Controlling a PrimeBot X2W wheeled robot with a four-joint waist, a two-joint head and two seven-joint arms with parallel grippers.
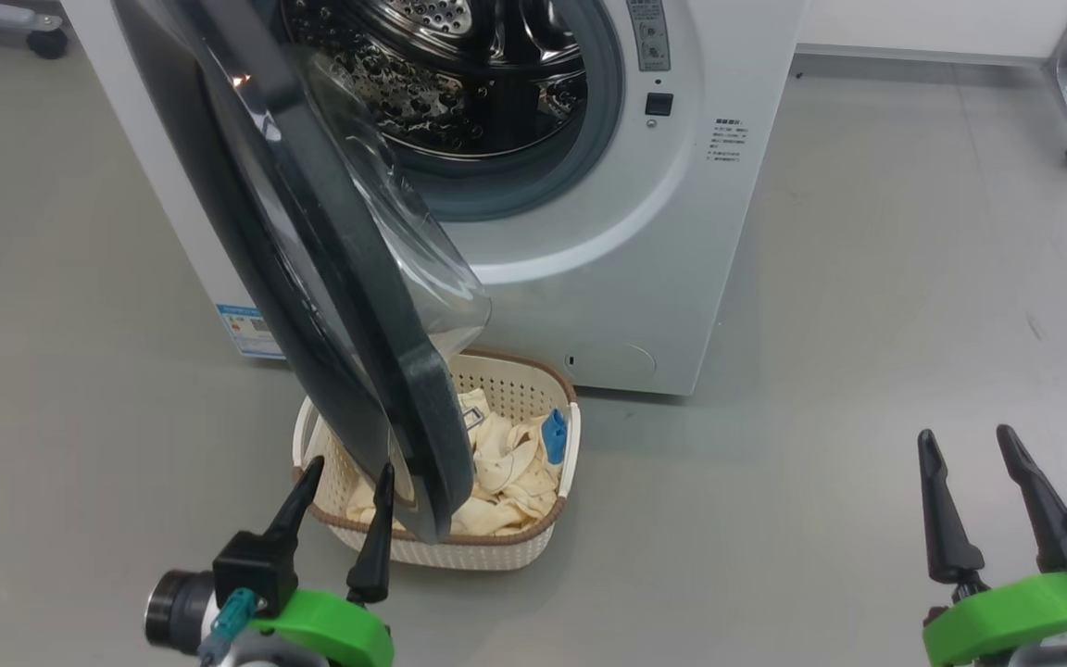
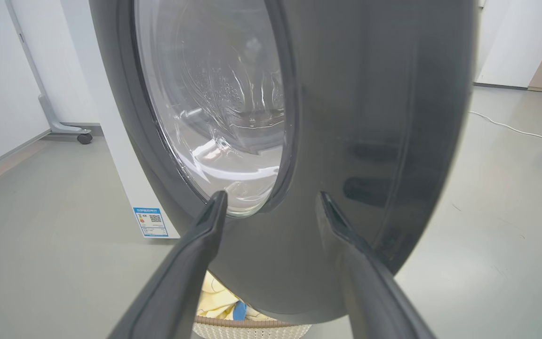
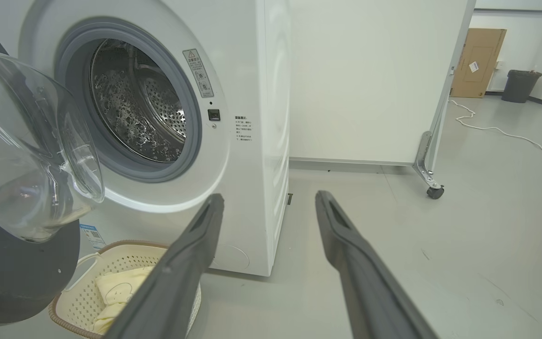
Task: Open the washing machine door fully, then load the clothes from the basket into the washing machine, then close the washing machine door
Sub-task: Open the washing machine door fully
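Observation:
The washing machine [image 1: 682,232] stands at the top of the head view with its steel drum [image 1: 459,83] exposed. The washing machine door [image 1: 339,259] is swung out about halfway, its edge towards me, hanging over the basket [image 1: 515,547]. The clothes [image 1: 510,472] lie in the basket, partly hidden by the door. My left gripper [image 1: 348,468] is open, close in front of the door's outer black ring [image 2: 355,141], not gripping it. My right gripper [image 1: 964,435] is open and empty over bare floor to the right. In the right wrist view, that gripper [image 3: 269,195] points at the machine's front right corner [image 3: 252,70].
A white partition [image 3: 370,80] on a castored frame [image 3: 434,192] stands right of the machine. Another castor [image 1: 47,42] is at the far left. A cable [image 3: 501,132], a cardboard box [image 3: 477,61] and a dark bin [image 3: 519,85] sit far off to the right. Open grey floor surrounds the basket.

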